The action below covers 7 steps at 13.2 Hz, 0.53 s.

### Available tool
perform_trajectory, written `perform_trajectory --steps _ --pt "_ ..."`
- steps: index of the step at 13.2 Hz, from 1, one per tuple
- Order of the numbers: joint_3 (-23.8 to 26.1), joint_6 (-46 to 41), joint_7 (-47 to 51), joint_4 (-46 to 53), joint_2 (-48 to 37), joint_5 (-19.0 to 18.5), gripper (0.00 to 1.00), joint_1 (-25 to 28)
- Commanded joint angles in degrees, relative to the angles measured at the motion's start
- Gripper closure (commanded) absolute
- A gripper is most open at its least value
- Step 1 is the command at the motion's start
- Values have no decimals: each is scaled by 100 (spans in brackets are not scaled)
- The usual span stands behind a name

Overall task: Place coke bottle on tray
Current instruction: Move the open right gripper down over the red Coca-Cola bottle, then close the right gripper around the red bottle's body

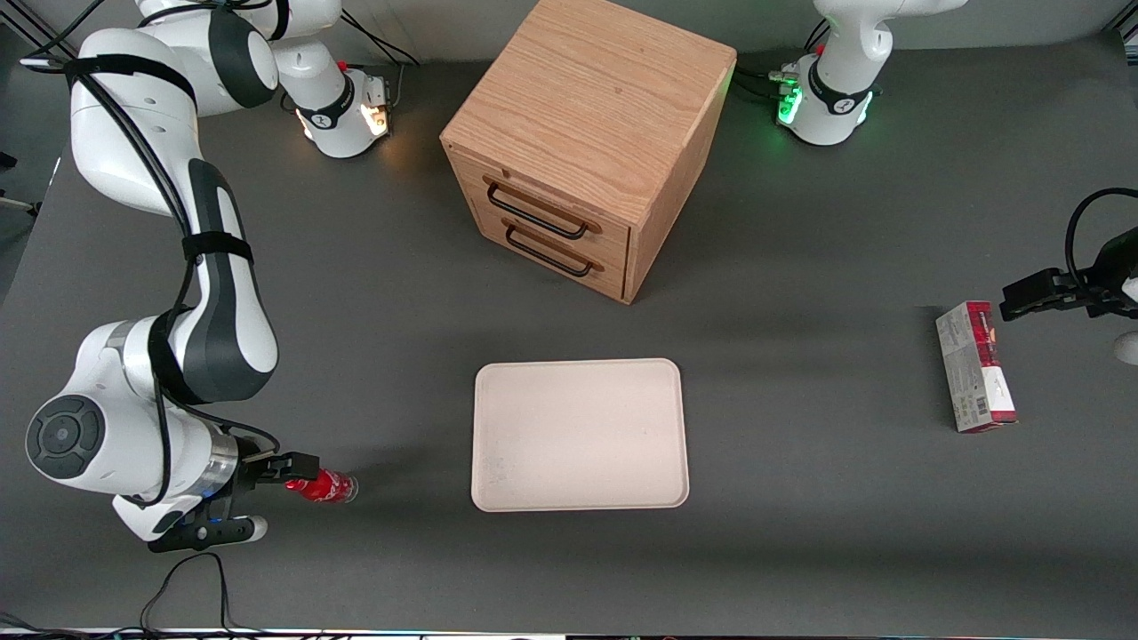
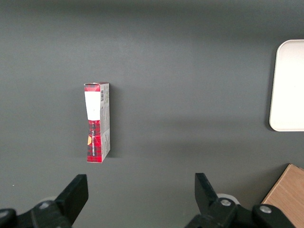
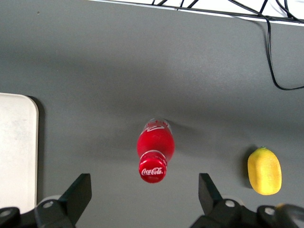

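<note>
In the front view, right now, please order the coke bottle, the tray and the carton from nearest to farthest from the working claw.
1. Coke bottle, below the open claw.
2. Tray, mid-table.
3. Carton, toward the parked arm's end.

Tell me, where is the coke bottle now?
The coke bottle stands on the table toward the working arm's end, beside the tray, under the open gripper.

Cabinet (image 1: 587,142): wood, 2 drawers w/ dark handles, upright on table, farther from front cam than the other items.
Carton (image 1: 975,366): red & grey, lying flat, toward parked arm's end of table.
Lemon (image 3: 264,170): yellow, on table, toward working arm's end.
Table (image 1: 800,533): dark grey top.
</note>
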Motion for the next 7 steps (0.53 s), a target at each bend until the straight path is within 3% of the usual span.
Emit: perform_trajectory --steps 1,7 --pt "-18 76 -142 35 90 -64 0 7" --pt "-10 506 -151 -281 99 -293 1 7"
